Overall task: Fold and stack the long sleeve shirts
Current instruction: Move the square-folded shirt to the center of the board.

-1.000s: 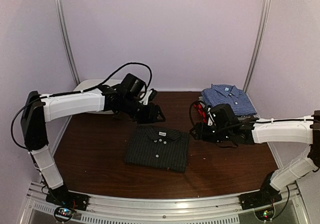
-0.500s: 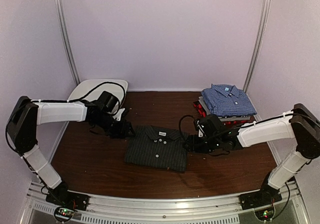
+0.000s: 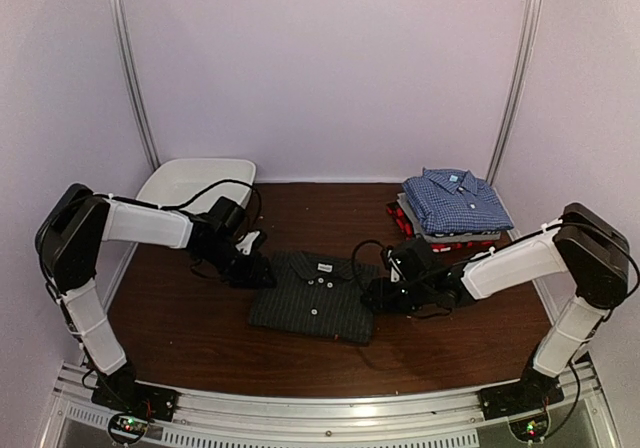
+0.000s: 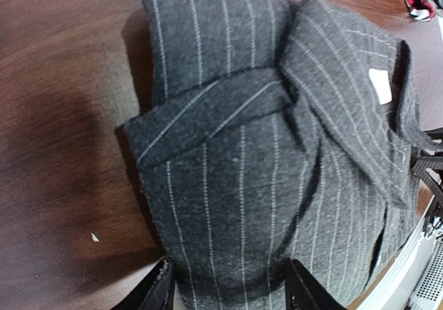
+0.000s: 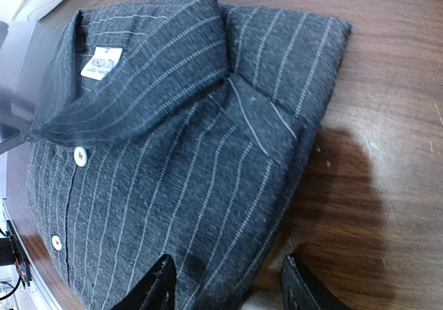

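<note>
A folded black pinstriped shirt [image 3: 315,296] lies collar-back at the table's middle. It also shows in the left wrist view [image 4: 263,151] and in the right wrist view [image 5: 173,137], where its light buttons are visible. My left gripper [image 3: 262,271] is low at the shirt's left edge, open, with the folded edge between its fingers [image 4: 232,293]. My right gripper [image 3: 372,296] is low at the shirt's right edge, open, straddling that edge [image 5: 232,286]. A blue checked shirt [image 3: 455,200] tops a stack at the back right, over a grey shirt [image 3: 450,236] and a red-black one [image 3: 400,220].
A white plastic tub [image 3: 190,180] stands at the back left corner. The brown table [image 3: 200,338] shows bare wood in front of and beside the shirt. Purple walls close in the back and both sides.
Both arms have come down and in toward the pinstriped shirt: the left gripper from behind it to its left edge, the right gripper leftward to its right edge. The shirt has not moved.
</note>
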Tool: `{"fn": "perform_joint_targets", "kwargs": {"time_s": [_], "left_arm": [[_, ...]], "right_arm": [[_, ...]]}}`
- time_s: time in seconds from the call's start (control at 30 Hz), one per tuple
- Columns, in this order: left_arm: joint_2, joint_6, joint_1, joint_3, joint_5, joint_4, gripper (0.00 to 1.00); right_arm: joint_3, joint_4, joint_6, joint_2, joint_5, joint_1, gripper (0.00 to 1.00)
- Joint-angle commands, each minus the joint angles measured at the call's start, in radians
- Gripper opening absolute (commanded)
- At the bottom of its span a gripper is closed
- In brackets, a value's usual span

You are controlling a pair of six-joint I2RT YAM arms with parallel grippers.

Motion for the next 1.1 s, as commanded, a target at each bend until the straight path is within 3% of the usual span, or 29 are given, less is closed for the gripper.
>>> {"fn": "perform_joint_targets", "kwargs": {"time_s": [0.0,0.1,0.27,0.53,0.67,1.07], "left_arm": [[0.022,0.009,-0.011,-0.022,0.006,0.04,0.54],[0.034,-0.016,-0.023,-0.028,0.008,0.04,0.46],[0.018,-0.075,-0.036,-0.025,0.017,0.039,0.25],[-0.086,-0.147,-0.039,-0.035,-0.044,-0.034,0.0],[-0.148,-0.143,-0.039,-0.059,-0.141,-0.114,0.0],[-0.367,-0.203,-0.022,-0.29,-0.323,-0.235,0.0]], "right_arm": [[0.005,0.035,0.004,0.038,-0.025,0.001,0.51],[0.016,0.034,-0.001,0.05,-0.029,0.003,0.49],[0.039,0.02,-0.017,0.06,-0.028,0.005,0.41],[0.076,-0.012,-0.045,0.07,-0.037,0.013,0.13],[0.116,-0.023,-0.052,0.102,-0.041,0.043,0.05],[0.256,0.009,-0.002,0.26,-0.057,0.199,0.04]]}}
